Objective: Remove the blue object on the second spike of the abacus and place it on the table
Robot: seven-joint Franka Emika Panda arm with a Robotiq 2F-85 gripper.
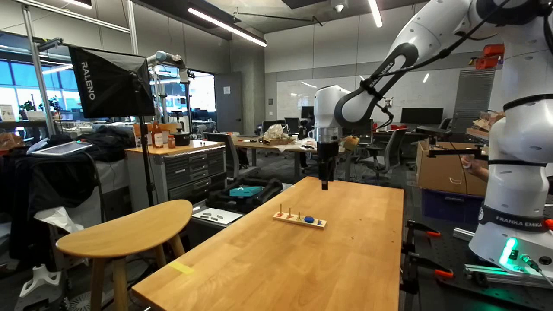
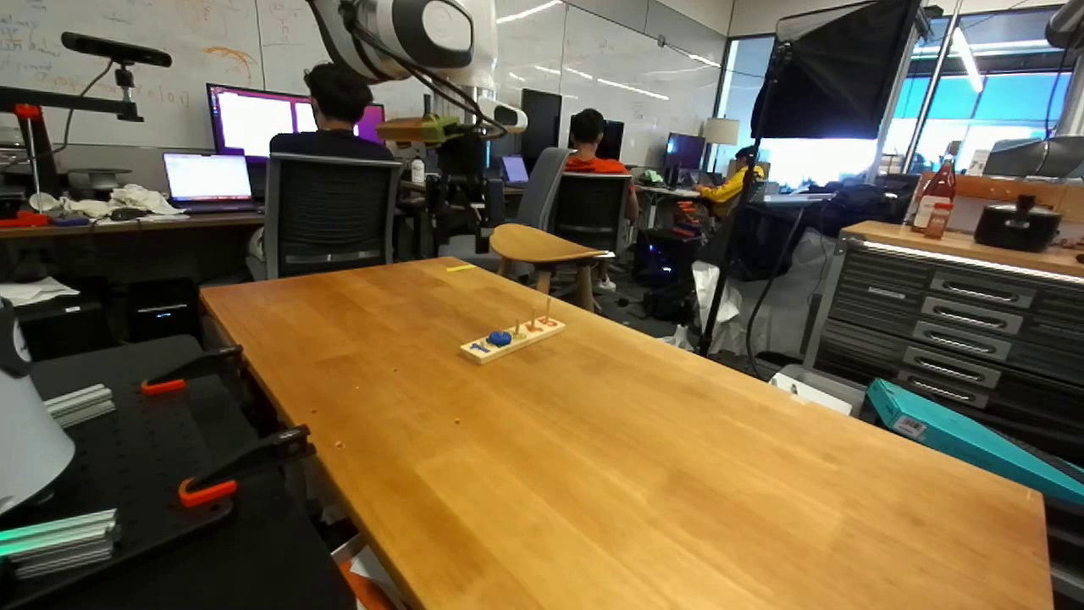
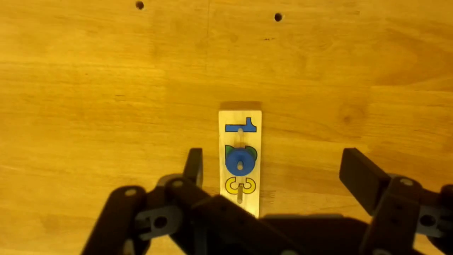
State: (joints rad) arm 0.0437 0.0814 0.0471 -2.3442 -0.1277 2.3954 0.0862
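I see the blue disc on the second peg of the abacus, the peg's tip showing through its middle and a green numeral partly covered beneath it. In both exterior views the abacus lies crosswise on the table, its tallest peg toward the long edge away from the robot base, its blue 1 toward the base's edge. My gripper hangs above the table, apart from the abacus, with its fingers spread wide; in my wrist view the disc appears between them, closer to one. Yellow tape lies just inside the edge opposite the base, near a corner, with a wooden stool beyond. Black clamps stand beside the base's edge.
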